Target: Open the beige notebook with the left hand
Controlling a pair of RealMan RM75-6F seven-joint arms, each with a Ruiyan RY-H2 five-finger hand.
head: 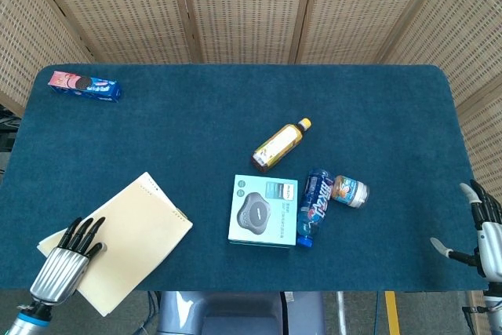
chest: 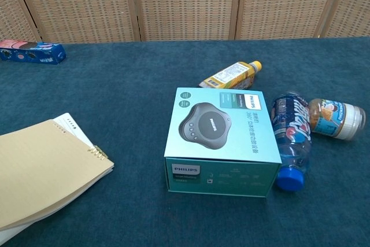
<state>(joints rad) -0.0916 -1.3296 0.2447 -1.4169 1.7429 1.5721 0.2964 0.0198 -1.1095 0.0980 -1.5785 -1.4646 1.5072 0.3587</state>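
Your left hand [head: 61, 260] lay at about 7 o'clock on the worktop [head: 235, 107], fingers stretched out and slightly apart, their tips resting on the near-left corner of the beige notebook [head: 121, 241]. It gripped the notebook. The chest view did not show that hand at all.

The notebook sat at the front-left of the worktop, turned at an angle, with part of it hanging past the near edge. Its spiral binding ran along the side facing 1 o'clock. In the chest view the beige cover [chest: 46, 172] lay nearly flat, with white lined pages showing just past it at the far corner and along the near edge.

Your right hand [head: 482, 229] hung off the worktop at about 4 o'clock, fingers apart, thumb out to the side, holding nothing.

Near the middle stood a teal Philips box [head: 264, 210]. Just to its 3 o'clock lay a blue bottle [head: 314, 205], touching the box, and beside that a small jar [head: 348, 191] on its side. A yellow bottle [head: 280, 146] lay at 12 o'clock from the box. A cookie pack [head: 85, 85] rested far off at 10 o'clock.
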